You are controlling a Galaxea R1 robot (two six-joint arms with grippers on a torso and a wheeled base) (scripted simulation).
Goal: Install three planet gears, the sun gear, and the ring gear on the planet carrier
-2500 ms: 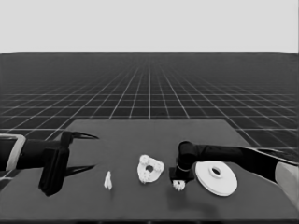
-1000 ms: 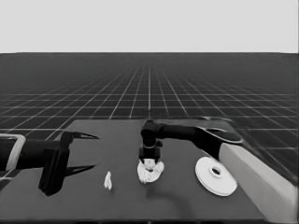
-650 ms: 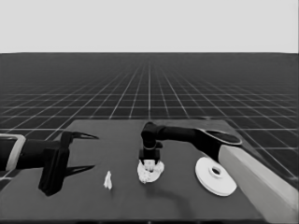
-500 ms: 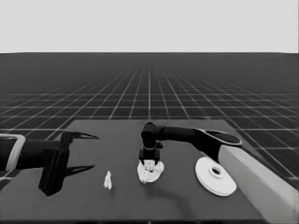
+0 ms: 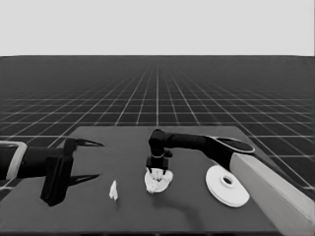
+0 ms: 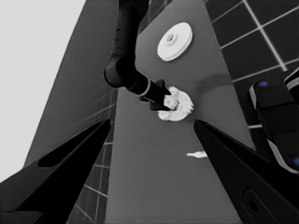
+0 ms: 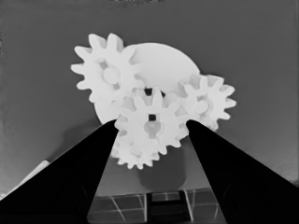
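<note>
The smaller round part point(image 7: 163, 60) lies mid-table point(image 5: 167, 178) with small toothed gears on it. One gear point(image 7: 107, 70) sits on one side and another point(image 7: 205, 102) on the opposite side. A third point(image 7: 135, 158) is half hidden under the centre gear. My right gripper point(image 5: 157, 171) stands straight above the part, shut on the centre gear point(image 7: 152, 122), which has a square hole. The larger round part point(image 5: 227, 185) lies flat to the right. My left gripper point(image 5: 100, 160) waits open over the table's left end.
A thin white piece point(image 5: 113, 191) lies between the left gripper and the smaller round part. The right arm's pale grey forearm point(image 5: 275, 191) crosses the lower right corner, beside the larger round part. Dark machinery with blue lights point(image 6: 275, 116) shows past the table's edge.
The right gripper has carried a gear from beside the larger round part to the smaller round part and sunk a little onto it. The left arm has not moved.
</note>
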